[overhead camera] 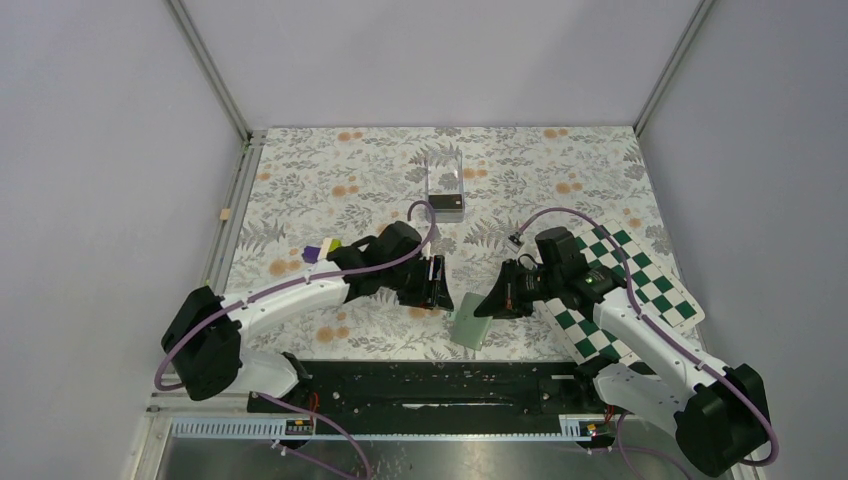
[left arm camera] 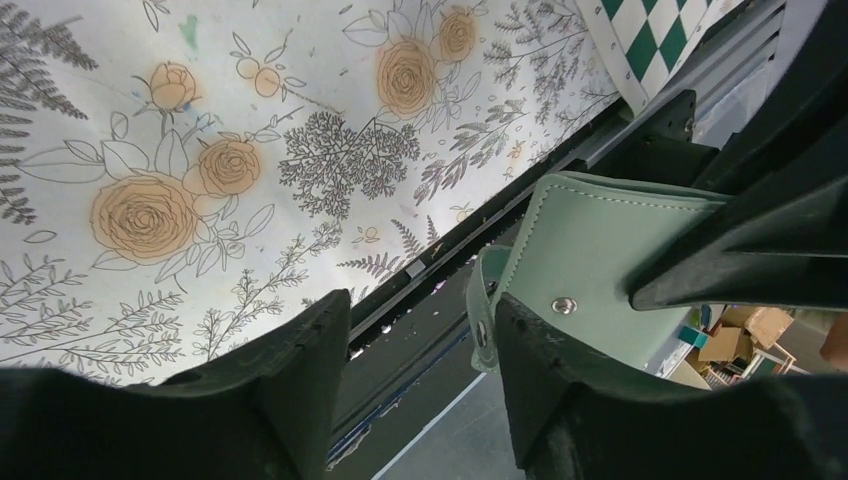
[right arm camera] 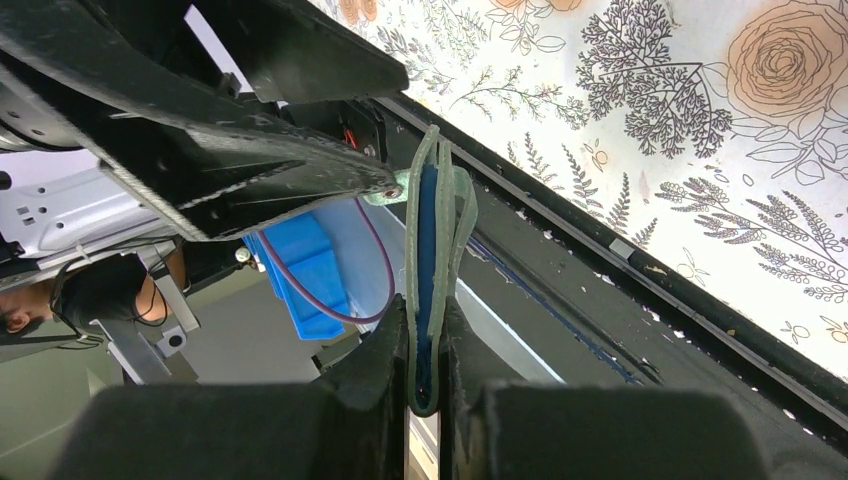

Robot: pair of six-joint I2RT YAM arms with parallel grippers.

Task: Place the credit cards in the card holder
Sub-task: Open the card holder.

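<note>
The sage-green card holder (overhead camera: 468, 326) hangs folded above the floral mat, a little short of its near edge. My right gripper (overhead camera: 497, 301) is shut on its fold; in the right wrist view (right arm camera: 425, 305) I see the holder (right arm camera: 432, 220) edge-on, with dark blue lining between its flaps. My left gripper (overhead camera: 434, 286) is open and empty, right beside the holder. In the left wrist view (left arm camera: 420, 310) the holder (left arm camera: 590, 250), with its snap dot (left arm camera: 564, 305), sits behind my right-hand finger (left arm camera: 540, 370). A small black card-like thing (overhead camera: 447, 204) lies in the clear box. No other card shows.
The clear acrylic box (overhead camera: 445, 172) stands at the middle back of the floral mat (overhead camera: 330, 180). A green-and-white chequered board (overhead camera: 650, 290) lies at the right under my right arm. Small purple and yellow pieces (overhead camera: 322, 249) lie just behind my left arm. A black rail (overhead camera: 430, 380) runs along the near edge.
</note>
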